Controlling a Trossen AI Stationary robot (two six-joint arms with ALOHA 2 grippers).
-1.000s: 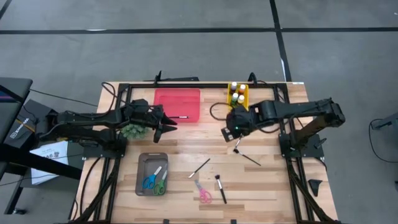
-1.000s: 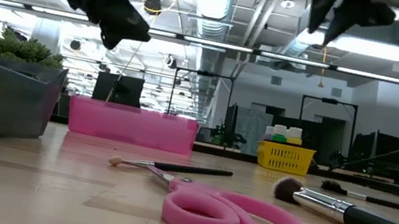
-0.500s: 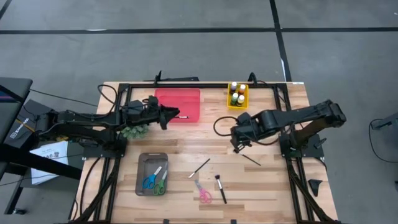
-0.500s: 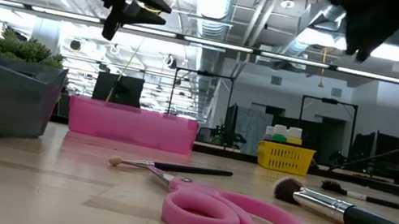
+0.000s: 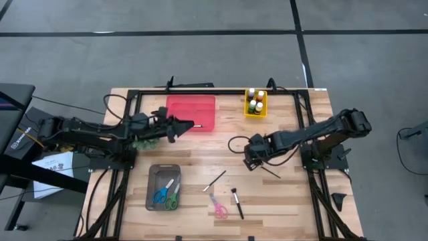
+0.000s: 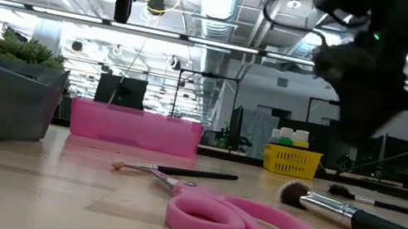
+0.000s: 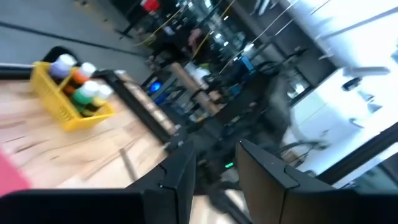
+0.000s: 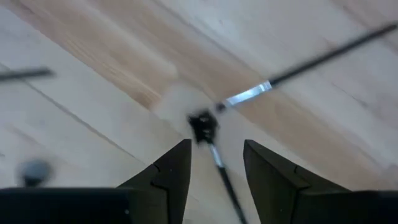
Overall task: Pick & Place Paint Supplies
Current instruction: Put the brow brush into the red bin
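Note:
My right gripper (image 5: 251,159) hangs low over the table's right middle, fingers open. In the right wrist view (image 8: 216,149) they stand on either side of a thin dark brush (image 8: 222,171). A second brush with a silver ferrule (image 8: 249,94) crosses just ahead, and its handle (image 5: 271,172) lies on the wood. My left gripper (image 5: 182,125) is open (image 7: 214,152) and level at the pink tray's (image 5: 200,107) left near corner. A white-tipped brush (image 5: 196,125) lies in that tray. Paint bottles stand in a yellow basket (image 5: 255,102).
A grey bin (image 5: 155,175) near the left holds scissors. Pink scissors (image 5: 218,207), a thin brush (image 5: 215,179) and a thick-handled brush (image 5: 237,202) lie near the front edge. A fuzzy green tuft (image 5: 142,141) sits under the left arm. Bare wood lies between tray and bin.
My right gripper has moved toward the near edge and come down close over the thin brushes, staying open. My left gripper has risen and turned, and is now level beside the pink tray. The brushes have stayed in place.

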